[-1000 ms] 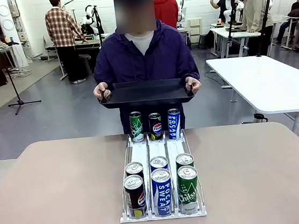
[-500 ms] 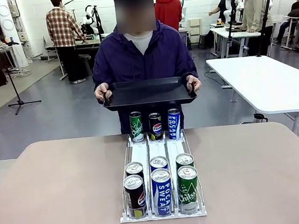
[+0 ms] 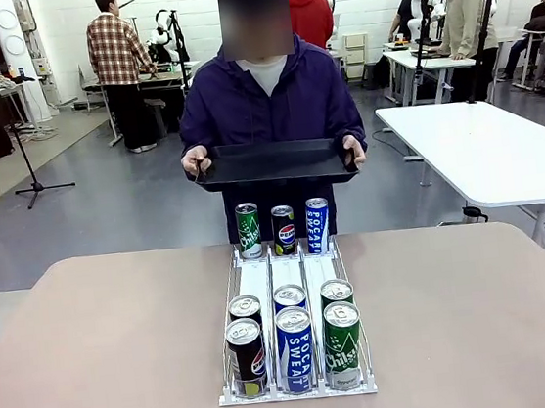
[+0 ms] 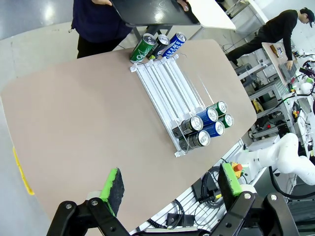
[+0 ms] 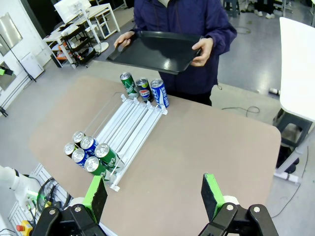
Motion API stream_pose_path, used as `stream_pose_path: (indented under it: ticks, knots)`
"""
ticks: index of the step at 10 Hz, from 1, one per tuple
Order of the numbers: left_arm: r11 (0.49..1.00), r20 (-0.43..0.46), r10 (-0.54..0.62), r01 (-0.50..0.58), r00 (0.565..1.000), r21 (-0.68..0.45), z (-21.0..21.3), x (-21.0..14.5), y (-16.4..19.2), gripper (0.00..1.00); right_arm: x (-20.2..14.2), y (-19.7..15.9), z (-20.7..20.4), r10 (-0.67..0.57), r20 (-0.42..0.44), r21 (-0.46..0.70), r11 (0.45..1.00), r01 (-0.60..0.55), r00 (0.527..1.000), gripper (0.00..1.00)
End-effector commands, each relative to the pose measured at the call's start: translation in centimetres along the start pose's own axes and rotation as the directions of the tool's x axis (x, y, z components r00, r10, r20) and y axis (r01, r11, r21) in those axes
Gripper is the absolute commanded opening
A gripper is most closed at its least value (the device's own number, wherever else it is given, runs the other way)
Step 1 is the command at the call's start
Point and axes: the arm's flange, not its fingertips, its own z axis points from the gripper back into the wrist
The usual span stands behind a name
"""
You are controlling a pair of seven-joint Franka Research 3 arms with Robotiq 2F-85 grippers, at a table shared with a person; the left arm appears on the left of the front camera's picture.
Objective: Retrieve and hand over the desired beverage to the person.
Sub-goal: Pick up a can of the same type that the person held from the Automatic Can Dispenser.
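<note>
The person (image 3: 268,96), in a dark purple jacket, stands at the far side of the table and holds a black tray (image 3: 276,162) level in both hands. On the table a white can rack (image 3: 286,273) holds beverage cans. A green can (image 3: 248,230), a Pepsi can (image 3: 283,229) and a blue Pocari can (image 3: 317,224) stand at its far end, and several more cans (image 3: 294,344) sit at its near end. High over the table, my left gripper (image 4: 171,183) and right gripper (image 5: 154,191) are both open with nothing between their fingers. The rack (image 4: 167,83) (image 5: 130,129) lies well ahead of each.
The tan tabletop (image 3: 102,351) has free room on both sides of the rack. A white table (image 3: 488,150) stands off to the right. Other people work at benches far behind. In the left wrist view, part of the other white arm (image 4: 285,157) shows beyond the table edge.
The person has shifted slightly to the right and raised the tray a little. The cans and rack have not moved.
</note>
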Motion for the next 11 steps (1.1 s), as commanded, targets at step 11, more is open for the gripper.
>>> stream_pose_path:
  ticks: [11]
  knots:
    - [1.000,0.001,-0.012,0.012,1.000,-0.014,0.26,0.17,0.01,1.00,0.07,0.09,-0.11,0.003,0.005,0.013,1.000,-0.004,1.000,1.00]
